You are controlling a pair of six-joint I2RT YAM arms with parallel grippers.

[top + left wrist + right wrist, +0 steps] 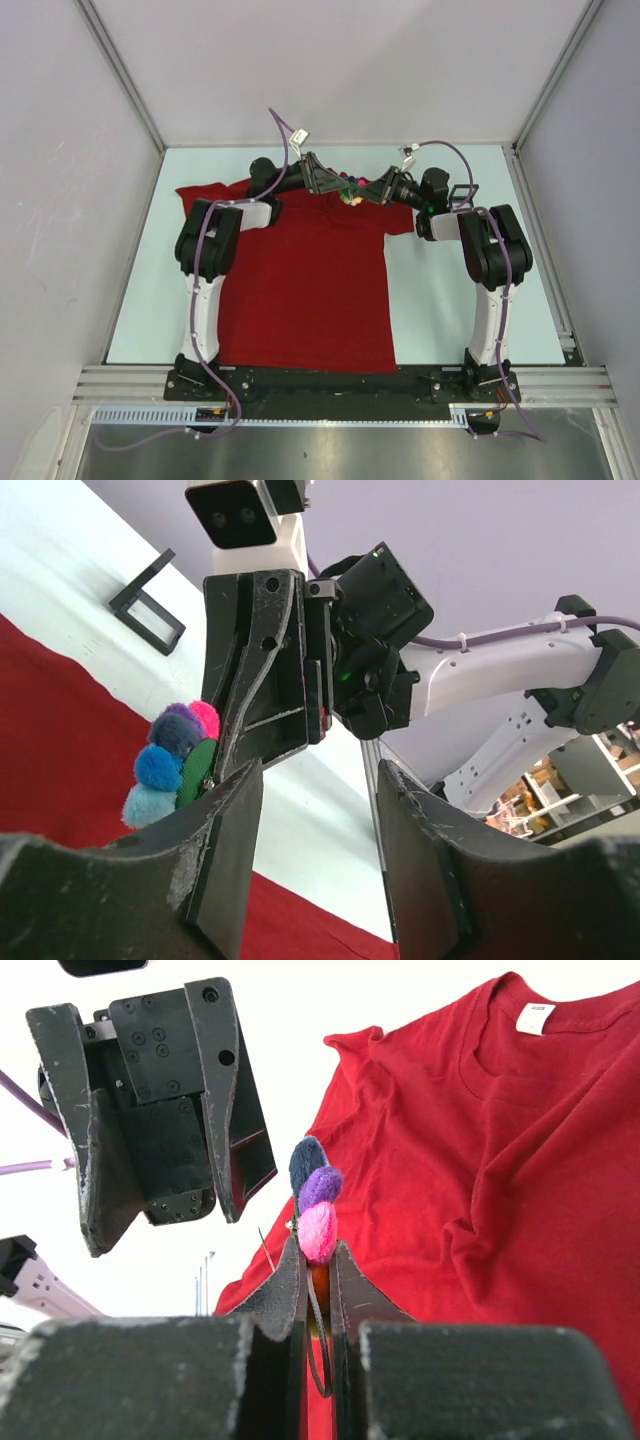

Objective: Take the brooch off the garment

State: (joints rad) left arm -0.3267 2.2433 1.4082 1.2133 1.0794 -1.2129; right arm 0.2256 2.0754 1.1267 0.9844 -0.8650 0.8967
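Observation:
The dark-red garment point(300, 290) lies flat on the table, its neck at the far side; its white neck label point(535, 1017) shows in the right wrist view. My right gripper point(360, 193) point(318, 1250) is shut on the brooch point(350, 190) point(318, 1215), a cluster of pink, purple and blue beads, and holds it above the neck area. A thin pin sticks out at its left. My left gripper point(337, 185) point(320, 775) is open and empty, right beside the brooch point(170, 765), facing the right gripper point(260, 670).
A small black frame stand point(462, 193) point(148, 605) sits on the pale table point(450, 300) to the right of the garment. White walls and metal corner posts point(120, 70) enclose the table on three sides.

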